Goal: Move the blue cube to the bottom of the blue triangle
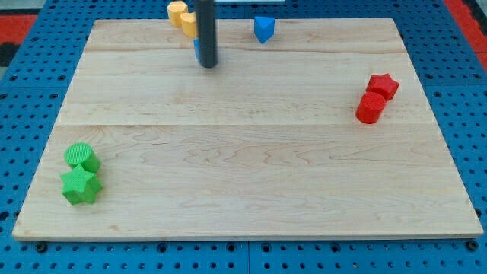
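The blue triangle [263, 29] sits near the view's top edge of the wooden board, right of centre. The blue cube [196, 50] is almost wholly hidden behind my rod; only a thin blue sliver shows at the rod's left side. My tip [208, 65] rests on the board just in front of the cube, left of and slightly below the blue triangle.
Two orange blocks [183, 17] lie at the view's top, just left of the rod. A red star [383, 85] and red cylinder [370, 108] sit at the right. A green cylinder [81, 157] and green star [81, 185] sit at the bottom left. The wooden board [243, 167] lies on a blue pegboard.
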Controlling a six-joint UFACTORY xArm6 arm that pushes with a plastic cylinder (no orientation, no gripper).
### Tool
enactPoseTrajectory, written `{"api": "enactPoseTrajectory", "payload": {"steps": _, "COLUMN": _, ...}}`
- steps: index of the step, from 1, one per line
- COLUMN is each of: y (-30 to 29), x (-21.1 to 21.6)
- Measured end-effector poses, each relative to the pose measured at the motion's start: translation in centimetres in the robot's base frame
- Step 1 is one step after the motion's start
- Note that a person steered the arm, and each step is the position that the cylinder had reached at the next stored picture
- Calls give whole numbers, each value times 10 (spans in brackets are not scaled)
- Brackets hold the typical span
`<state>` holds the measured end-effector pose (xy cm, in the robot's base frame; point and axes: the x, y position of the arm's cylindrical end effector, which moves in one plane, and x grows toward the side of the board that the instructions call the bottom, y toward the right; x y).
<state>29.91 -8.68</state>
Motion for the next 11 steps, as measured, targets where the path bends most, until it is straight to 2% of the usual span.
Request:
{"api": "enactPoseTrajectory", "payload": {"steps": 1, "y": -4, "x": -9}}
{"api": "enactPoseTrajectory", "payload": {"steps": 2, "y": -65, "x": -41}}
{"api": "enactPoseTrajectory", "payload": {"steps": 3, "y": -62, "x": -55}}
{"api": "enactPoseTrajectory", "payload": {"steps": 4, "y": -16, "x": -22}}
{"api": "enactPoseTrajectory", "payload": {"steps": 5, "y": 3, "x": -4}}
{"api": "enactPoseTrajectory", "payload": {"steps": 6, "y": 16, "x": -23}}
{"api": "enactPoseTrajectory", "payload": {"steps": 7, "y": -12, "x": -59}}
{"api": "enactPoseTrajectory", "payload": {"steps": 9, "y": 8, "x": -58}}
{"api": "enactPoseTrajectory", "payload": {"steps": 11, "y": 73, "x": -56}}
